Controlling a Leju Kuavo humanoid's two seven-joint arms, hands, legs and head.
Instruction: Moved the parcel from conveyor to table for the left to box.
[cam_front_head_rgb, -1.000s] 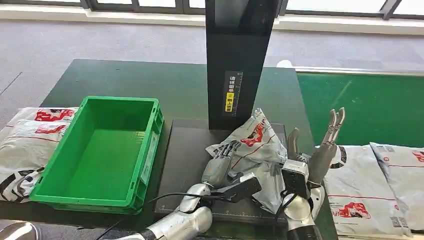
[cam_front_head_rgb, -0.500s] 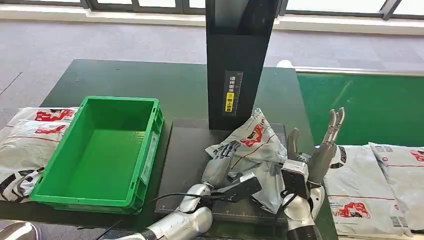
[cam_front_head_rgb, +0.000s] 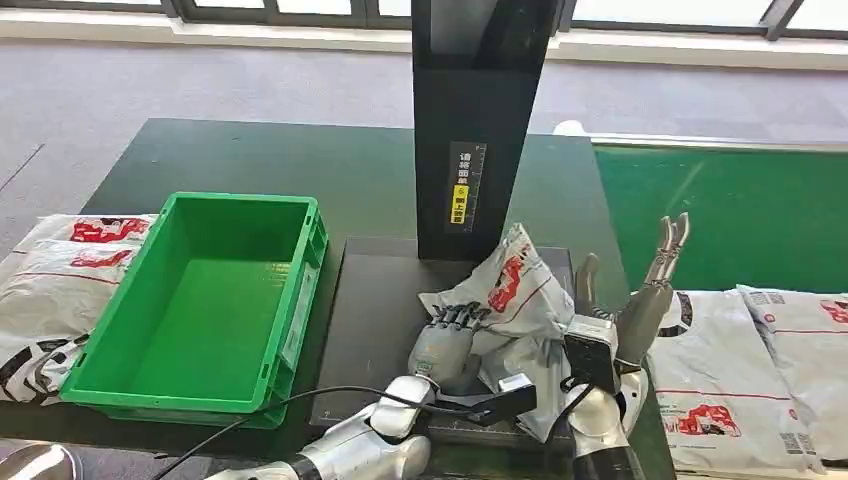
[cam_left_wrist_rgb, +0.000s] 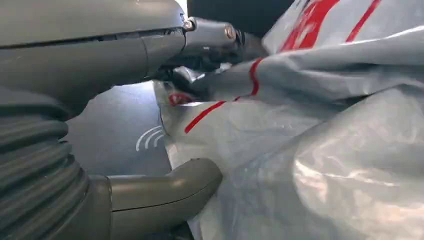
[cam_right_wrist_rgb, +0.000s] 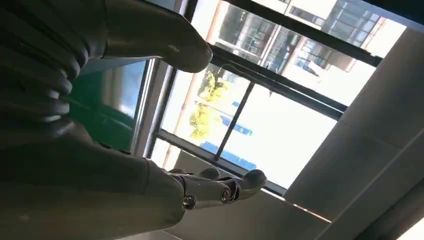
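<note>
The parcel (cam_front_head_rgb: 512, 300), a soft, slippery bag, crumples on the dark platform (cam_front_head_rgb: 375, 300); left hand (cam_front_head_rgb: 445, 345) grasps its edge, right hand (cam_front_head_rgb: 640, 300) is released.

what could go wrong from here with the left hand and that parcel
The left hand has fingers on a crumpled edge of the parcel; the slick film could slip out as it lifts. The limp parcel may catch the rim of the green box on the way over. The open right hand stands close beside the parcel and might snag it.
</note>
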